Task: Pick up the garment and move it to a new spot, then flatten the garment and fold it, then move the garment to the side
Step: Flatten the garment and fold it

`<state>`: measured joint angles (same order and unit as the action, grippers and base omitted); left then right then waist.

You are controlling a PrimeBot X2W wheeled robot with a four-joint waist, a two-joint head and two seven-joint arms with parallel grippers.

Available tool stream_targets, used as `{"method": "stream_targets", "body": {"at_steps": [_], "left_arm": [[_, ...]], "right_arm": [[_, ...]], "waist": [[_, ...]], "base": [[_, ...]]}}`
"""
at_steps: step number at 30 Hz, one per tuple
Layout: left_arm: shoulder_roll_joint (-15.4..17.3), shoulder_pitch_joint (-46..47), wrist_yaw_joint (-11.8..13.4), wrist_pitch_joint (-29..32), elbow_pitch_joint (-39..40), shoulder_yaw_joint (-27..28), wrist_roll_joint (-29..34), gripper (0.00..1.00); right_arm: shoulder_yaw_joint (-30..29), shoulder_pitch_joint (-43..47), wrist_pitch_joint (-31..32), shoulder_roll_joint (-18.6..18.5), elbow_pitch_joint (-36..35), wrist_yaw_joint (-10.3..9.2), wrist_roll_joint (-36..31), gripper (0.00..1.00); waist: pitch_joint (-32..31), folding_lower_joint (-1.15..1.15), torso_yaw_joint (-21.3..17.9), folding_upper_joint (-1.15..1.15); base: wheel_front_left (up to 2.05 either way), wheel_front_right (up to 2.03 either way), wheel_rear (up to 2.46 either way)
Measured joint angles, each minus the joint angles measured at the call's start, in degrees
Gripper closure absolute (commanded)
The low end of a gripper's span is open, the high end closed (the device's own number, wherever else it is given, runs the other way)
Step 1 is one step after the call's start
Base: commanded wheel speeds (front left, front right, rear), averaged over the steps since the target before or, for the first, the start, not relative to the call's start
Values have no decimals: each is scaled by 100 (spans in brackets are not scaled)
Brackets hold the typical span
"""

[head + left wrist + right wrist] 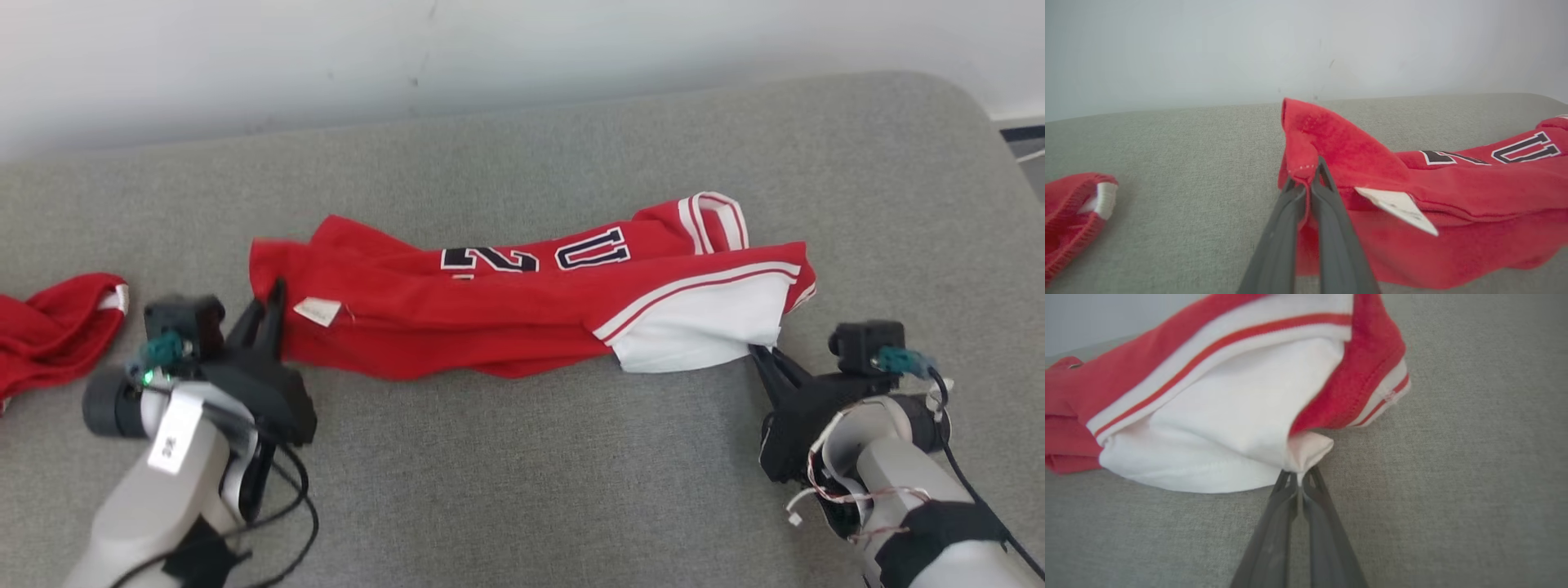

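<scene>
While the red garment (490,318) is lying stretched left to right across the middle of the grey cushion (522,474), both arms are gripping its ends. L gripper (273,304) is sitting at the garment's left end w/ fingers pressed together on a red hem corner. R gripper (761,353) is sitting at the near right end, nipping the white panel.

Head view is giving the whole layout. The garment is bunching in long folds, w/ dark lettering (592,249) facing up along its far side and white-striped trim at the right end. A small white label (317,311) is lying just beside the L fingertips. A 2nd red cloth (57,331) is lying well apart at the cushion's left edge.

L wrist view is adding close detail. L gripper (1306,179) is clamping a stitched hem that is standing up above the tips. The label (1398,210) is hanging over a fold to the right, and the 2nd red cloth (1069,212) is showing a white patch. A pale wall (1306,49) is rising behind the cushion's far edge.

R wrist view is showing R gripper (1299,477) w/ its tips meeting on a small white tuck. Beyond the tips the white panel is spreading out, bordered by red & white stripes.
</scene>
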<state>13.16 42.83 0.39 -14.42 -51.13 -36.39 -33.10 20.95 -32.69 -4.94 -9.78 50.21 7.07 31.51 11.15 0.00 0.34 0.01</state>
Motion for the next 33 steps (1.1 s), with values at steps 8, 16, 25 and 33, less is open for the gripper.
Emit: {"method": "stream_targets", "body": {"at_steps": [8,16,25,33], "left_arm": [[141,-901,231,0,225,-417,469,100],[240,-1742,422,0,786,-621,649,100],[197,-2061,474,82,979,-624,555,0],[189,-2142,567,308,1294,-722,672,0]], "right_arm": [[-246,560,-387,-672,-706,1,231,100],[-267,1374,-498,-883,-1636,1,435,100],[-185,1759,-292,-966,-2220,1,620,100],[-252,1953,-126,-1096,-2573,0,675,100]], "waist": [[-466,-1,-79,-1],[-851,-2,-61,-2],[-872,-1,51,-1],[-844,0,134,-1]], "base": [[0,0,0],[0,0,0],[0,0,0],[0,0,0]]}}
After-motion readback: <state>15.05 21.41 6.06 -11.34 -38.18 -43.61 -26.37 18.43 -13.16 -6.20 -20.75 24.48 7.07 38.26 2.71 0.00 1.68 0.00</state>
